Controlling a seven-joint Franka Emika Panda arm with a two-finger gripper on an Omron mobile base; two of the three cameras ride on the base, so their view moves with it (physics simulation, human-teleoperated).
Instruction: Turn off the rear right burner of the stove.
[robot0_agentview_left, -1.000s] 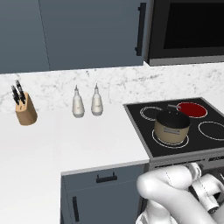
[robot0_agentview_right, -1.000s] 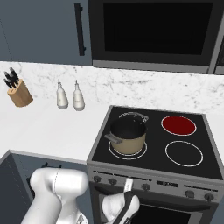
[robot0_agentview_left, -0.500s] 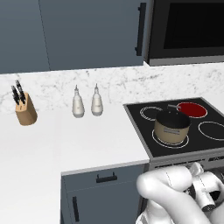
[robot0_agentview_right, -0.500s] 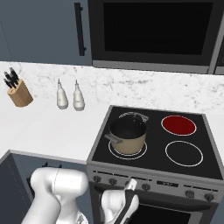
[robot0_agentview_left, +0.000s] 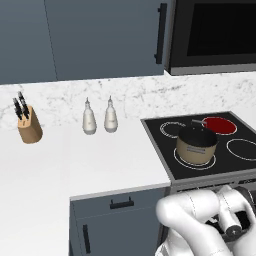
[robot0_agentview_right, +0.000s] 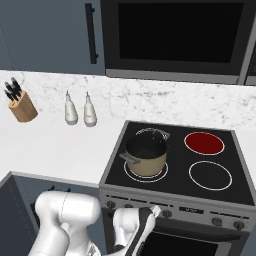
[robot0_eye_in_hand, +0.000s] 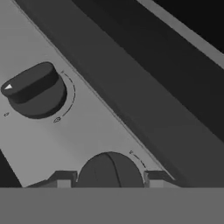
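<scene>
The rear right burner (robot0_agentview_left: 219, 125) (robot0_agentview_right: 204, 143) glows bright red on the black glass stove (robot0_agentview_left: 165, 137) (robot0_agentview_right: 240, 170). My gripper (robot0_agentview_right: 155, 211) (robot0_eye_in_hand: 109, 180) is down at the grey steel front panel (robot0_agentview_right: 190, 210), low in front of the oven. In the hand view its fingertips (robot0_eye_in_hand: 61, 178) stand either side of a round dark knob (robot0_eye_in_hand: 109, 169), open around it. A second dark knob (robot0_eye_in_hand: 35, 89) with a white pointer mark sits further along the panel. My own arm hides the hand in the left base view.
A tan pot (robot0_agentview_left: 196, 145) (robot0_agentview_right: 146, 155) with a dark inside stands on the front left zone. A black microwave (robot0_agentview_right: 175, 35) hangs above the cooktop. Two white bottles (robot0_agentview_right: 80, 109) and a knife block (robot0_agentview_right: 20, 102) stand on the white counter to the left.
The wrist has shifted only slightly at the front panel. The rear right burner stays red and the pot has not moved.
</scene>
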